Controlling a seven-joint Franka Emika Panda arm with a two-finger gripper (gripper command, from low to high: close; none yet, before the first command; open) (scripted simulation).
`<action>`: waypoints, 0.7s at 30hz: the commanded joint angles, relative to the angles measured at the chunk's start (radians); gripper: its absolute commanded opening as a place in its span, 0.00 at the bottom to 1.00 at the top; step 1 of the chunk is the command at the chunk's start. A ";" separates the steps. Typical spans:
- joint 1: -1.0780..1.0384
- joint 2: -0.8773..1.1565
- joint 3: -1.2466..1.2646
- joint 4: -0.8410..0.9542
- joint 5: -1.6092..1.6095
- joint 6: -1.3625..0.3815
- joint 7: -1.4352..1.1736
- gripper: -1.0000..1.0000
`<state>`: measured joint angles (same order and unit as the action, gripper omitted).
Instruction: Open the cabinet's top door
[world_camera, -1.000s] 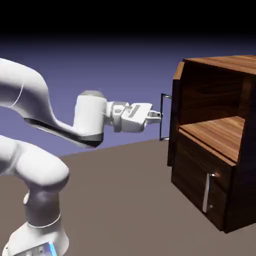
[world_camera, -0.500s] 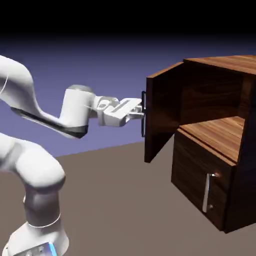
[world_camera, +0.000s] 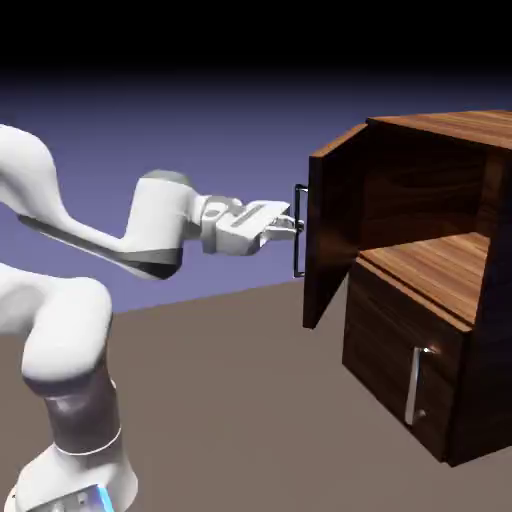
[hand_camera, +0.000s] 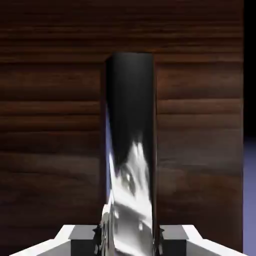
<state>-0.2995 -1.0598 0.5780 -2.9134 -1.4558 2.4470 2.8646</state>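
- Cabinet (world_camera: 440, 300): dark walnut-grain box standing on the grey-brown tabletop (world_camera: 220, 390), at the right of the exterior view.
- Top door (world_camera: 335, 225): swung well out from the cabinet front, hinged along the edge farther from the camera, free edge jutting toward the arm; upper compartment exposed, with its wooden shelf floor (world_camera: 440, 265) visible inside.
- Top door's handle (world_camera: 299, 231): slim vertical silver bar on the door's outer face, on the side away from the cabinet body.
- Claw (world_camera: 292, 226): level, pointing toward the cabinet, pinching the top door's handle partway up the bar.
- Hand view: same handle (hand_camera: 131, 150) filling the middle as a tall reflective bar, dark above and bright below, clamped between the two grey fingertips (hand_camera: 82, 244) at the bottom edge; door's wood grain (hand_camera: 50, 125) directly behind the bar.
- Lower door (world_camera: 400, 375): closed flush with the cabinet front, beneath the shelf floor, with its own vertical silver handle (world_camera: 412, 385) untouched.
- White arm (world_camera: 90, 240): reaching toward the cabinet from the lower left.
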 joint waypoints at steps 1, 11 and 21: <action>0.014 -0.003 0.019 0.001 0.051 -0.030 -0.022 0.00; 0.089 0.059 0.283 0.123 0.464 -0.432 -0.148 0.00; -0.125 0.187 0.626 0.445 0.737 -0.853 -0.171 0.00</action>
<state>-0.4247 -0.8737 1.2030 -2.4678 -0.7197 1.5946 2.6934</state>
